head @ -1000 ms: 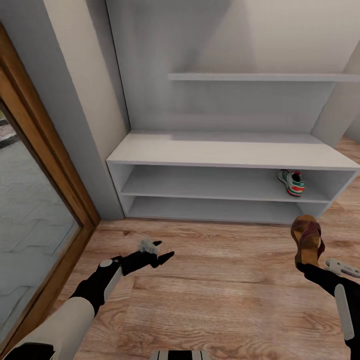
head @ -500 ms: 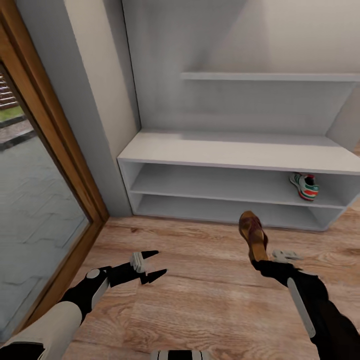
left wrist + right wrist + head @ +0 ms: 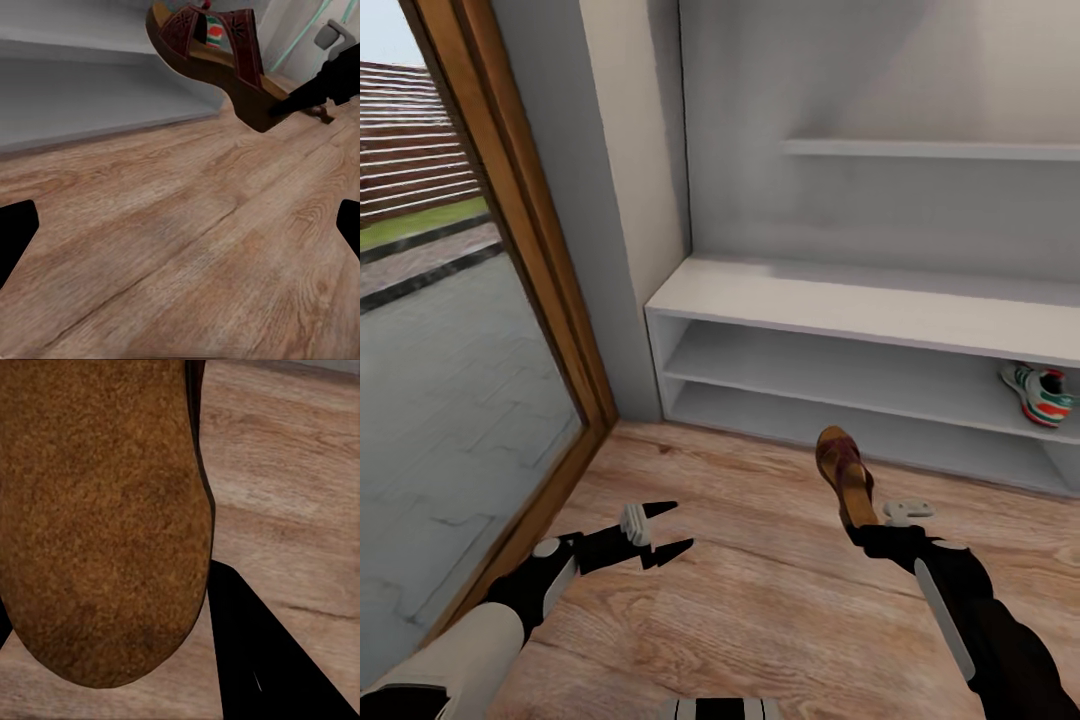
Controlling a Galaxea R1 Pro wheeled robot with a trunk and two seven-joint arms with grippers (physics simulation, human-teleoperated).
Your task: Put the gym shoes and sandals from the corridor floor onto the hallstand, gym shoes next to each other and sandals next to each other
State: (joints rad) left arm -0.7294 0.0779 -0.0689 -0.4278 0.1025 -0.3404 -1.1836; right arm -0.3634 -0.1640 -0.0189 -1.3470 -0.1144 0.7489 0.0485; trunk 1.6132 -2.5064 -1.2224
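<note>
The right gripper [image 3: 865,522], closed on a sandal [image 3: 843,470] at the heel, holds it toe-up toward twelve o'clock before the hallstand [image 3: 860,305], left gripper [image 3: 660,530] open and empty; that end-grip could let it swing into the shelf edge

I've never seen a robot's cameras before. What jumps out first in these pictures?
A brown sandal held up off the wooden floor in the right gripper, in front of a pale grey shoe rack. One green-striped gym shoe sits at the rack's upper open shelf, far right. The left gripper hangs open and empty.
</note>
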